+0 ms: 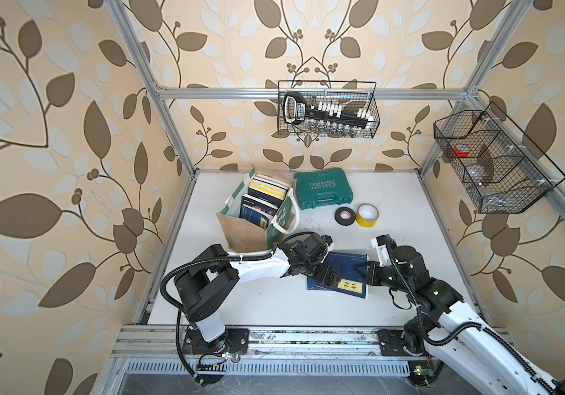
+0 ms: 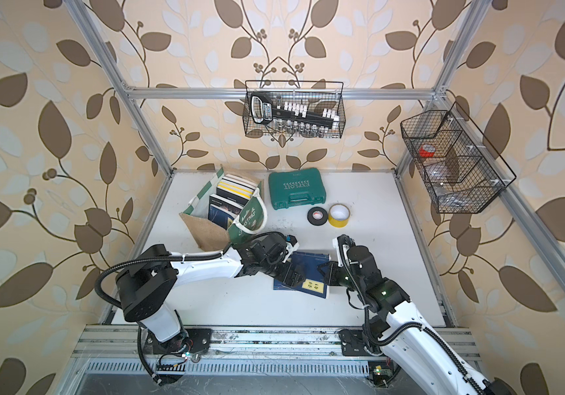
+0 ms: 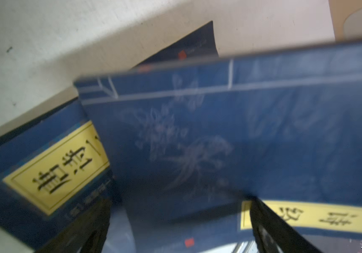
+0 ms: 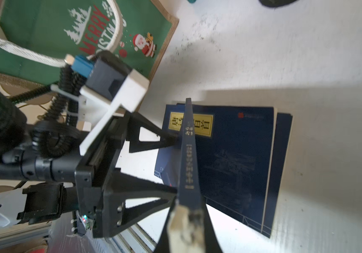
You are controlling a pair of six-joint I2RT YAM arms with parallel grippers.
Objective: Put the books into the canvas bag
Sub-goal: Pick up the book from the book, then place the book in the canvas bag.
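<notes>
The canvas bag [image 1: 243, 232] stands open at the back left with several books [image 1: 267, 195] upright inside; its green Christmas panel [image 4: 44, 43] faces the arms. In front of it, navy books with yellow labels [image 1: 337, 275] lie stacked on the white table. My right gripper [image 4: 187, 210] is shut on the edge of the top navy book [image 4: 188, 153] and holds it tipped up on edge over two flat ones [image 4: 241, 164]. My left gripper [image 1: 329, 276] is open beside the raised book, its fingers [image 4: 149, 197] spread against the cover [image 3: 219, 131].
A green tool case [image 1: 323, 188] lies behind the books. A black tape roll [image 1: 344, 216] and a yellow tape roll [image 1: 367, 215] sit next to it. Wire baskets hang on the back wall [image 1: 327, 109] and on the right frame [image 1: 493, 160].
</notes>
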